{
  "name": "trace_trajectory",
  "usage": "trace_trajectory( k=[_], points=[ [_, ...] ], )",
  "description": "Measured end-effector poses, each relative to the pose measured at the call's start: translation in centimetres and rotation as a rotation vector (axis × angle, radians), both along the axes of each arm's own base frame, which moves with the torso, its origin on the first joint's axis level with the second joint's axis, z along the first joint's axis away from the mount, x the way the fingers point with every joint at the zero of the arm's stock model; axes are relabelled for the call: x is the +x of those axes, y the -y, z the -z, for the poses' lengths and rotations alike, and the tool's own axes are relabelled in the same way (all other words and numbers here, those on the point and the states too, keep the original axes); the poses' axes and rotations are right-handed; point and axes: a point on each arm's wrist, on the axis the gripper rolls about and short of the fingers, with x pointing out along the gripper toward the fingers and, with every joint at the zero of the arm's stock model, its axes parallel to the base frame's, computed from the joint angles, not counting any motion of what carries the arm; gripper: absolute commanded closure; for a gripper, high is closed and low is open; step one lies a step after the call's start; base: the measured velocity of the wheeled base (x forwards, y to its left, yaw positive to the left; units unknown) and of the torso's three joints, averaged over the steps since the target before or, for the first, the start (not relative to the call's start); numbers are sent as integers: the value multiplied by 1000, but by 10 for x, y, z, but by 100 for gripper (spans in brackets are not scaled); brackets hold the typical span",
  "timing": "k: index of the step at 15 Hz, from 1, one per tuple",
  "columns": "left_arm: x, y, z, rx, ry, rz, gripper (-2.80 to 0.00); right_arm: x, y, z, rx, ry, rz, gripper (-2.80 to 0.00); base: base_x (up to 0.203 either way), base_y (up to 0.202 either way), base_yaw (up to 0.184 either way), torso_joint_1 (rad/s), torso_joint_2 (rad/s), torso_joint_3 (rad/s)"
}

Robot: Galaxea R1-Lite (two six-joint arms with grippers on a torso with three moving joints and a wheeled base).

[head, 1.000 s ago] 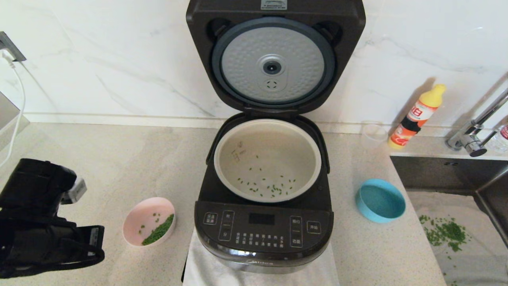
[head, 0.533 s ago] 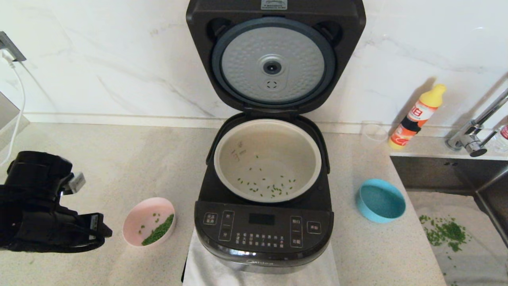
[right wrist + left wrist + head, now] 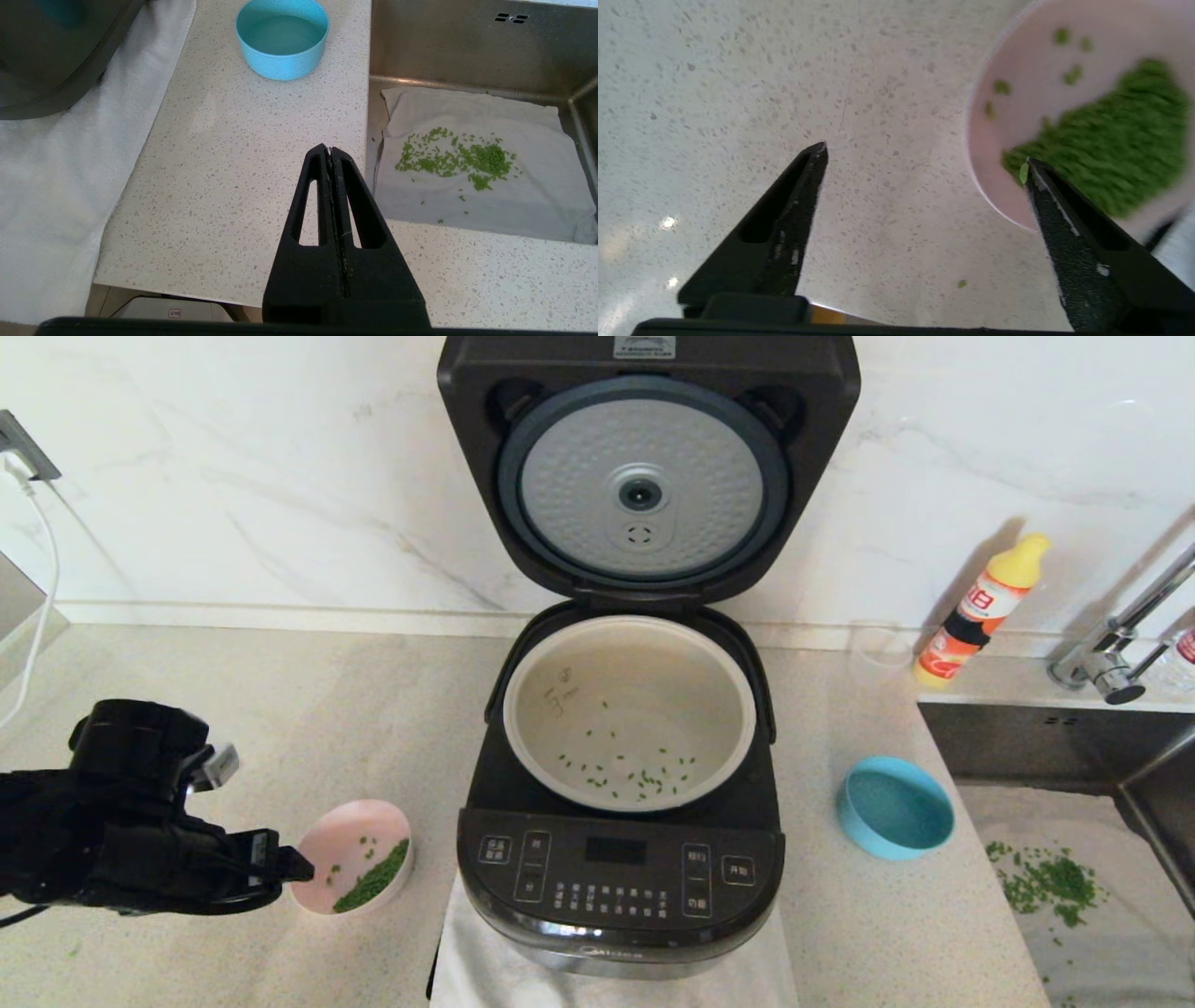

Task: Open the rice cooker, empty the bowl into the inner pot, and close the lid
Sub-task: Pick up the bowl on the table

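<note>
The rice cooker (image 3: 621, 877) stands in the middle of the counter with its lid (image 3: 642, 485) hinged up against the wall. The inner pot (image 3: 560, 658) holds a few green grains. Left of the cooker sits the pink bowl (image 3: 327, 845) (image 3: 1008, 121) with a heap of green grains. My left gripper (image 3: 285, 868) (image 3: 924, 156) is open at the bowl's left rim. One fingertip (image 3: 1036, 170) is over the bowl's inside and the other over the counter. My right gripper (image 3: 331, 150) is shut and empty, low over the counter's front right; the head view does not show it.
An empty blue bowl (image 3: 894, 807) (image 3: 281, 39) sits right of the cooker. Beyond it is the sink (image 3: 1018, 737) with a cloth and spilled green grains (image 3: 1041, 882). A yellow bottle (image 3: 980, 607), a clear cup (image 3: 880, 649) and a tap (image 3: 1111, 663) stand at the back right. A white towel (image 3: 495, 971) lies under the cooker.
My left gripper has opened wide and moved right to the pink bowl's rim. The right gripper, the cooker and the bowls have not moved.
</note>
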Motion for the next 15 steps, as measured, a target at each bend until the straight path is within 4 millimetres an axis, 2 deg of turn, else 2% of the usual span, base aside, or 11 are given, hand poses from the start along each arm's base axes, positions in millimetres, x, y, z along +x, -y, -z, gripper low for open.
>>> trace_trajectory(
  k=[7,15],
  points=[
    [18,-5,13,-6,3,-12,-280,0,0,0,0,0,0,0,0,0,0,0,0,0],
    [27,-10,18,-31,1,-7,-280,0,0,0,0,0,0,0,0,0,0,0,0,0]
  ],
)
